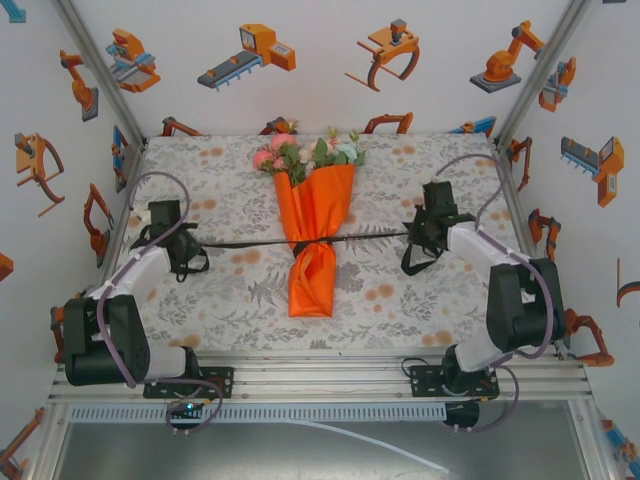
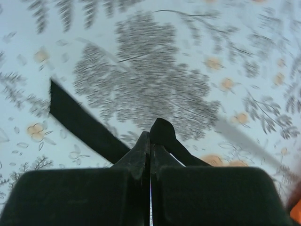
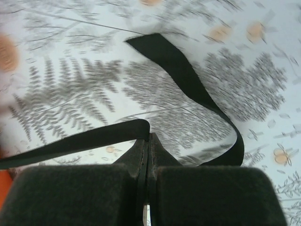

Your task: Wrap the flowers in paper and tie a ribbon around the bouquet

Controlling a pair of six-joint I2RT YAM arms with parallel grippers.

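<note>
Desk (image 1: 230,290) under a leaf-and-flower print cloth (image 1: 400,300) carries the bouquet (image 1: 315,225) at its centre in the overhead view, blooms toward the far edge and blunt foot toward the arm bases. Left arm (image 1: 110,320) and right arm (image 1: 515,295) reach in from the near corners, one on either side of the bundle. Bright orange paper (image 1: 312,275) forms a cone around the stems, wide at the top, pinched at the waist and flaring again below. Pink, cream and pale green flowers (image 1: 310,152) with green leaves spill from the cone's open mouth. Black ribbon (image 1: 250,243) runs in a straight line across the desk, crossing the paper at its narrow waist, with each end leading out to an arm. Left pincer (image 1: 203,247), well to the left of the bouquet, is clamped on the ribbon; the left wrist camera shows its fingers (image 2: 136,157) pressed together, the ribbon (image 2: 80,122) trailing off to the left above the cloth. Right pincer (image 1: 413,236), to the right of the bouquet, is likewise clamped on the ribbon; the right wrist camera shows the ribbon (image 3: 188,80) caught between closed fingers (image 3: 162,150), a loose tail curling away over the print.
</note>
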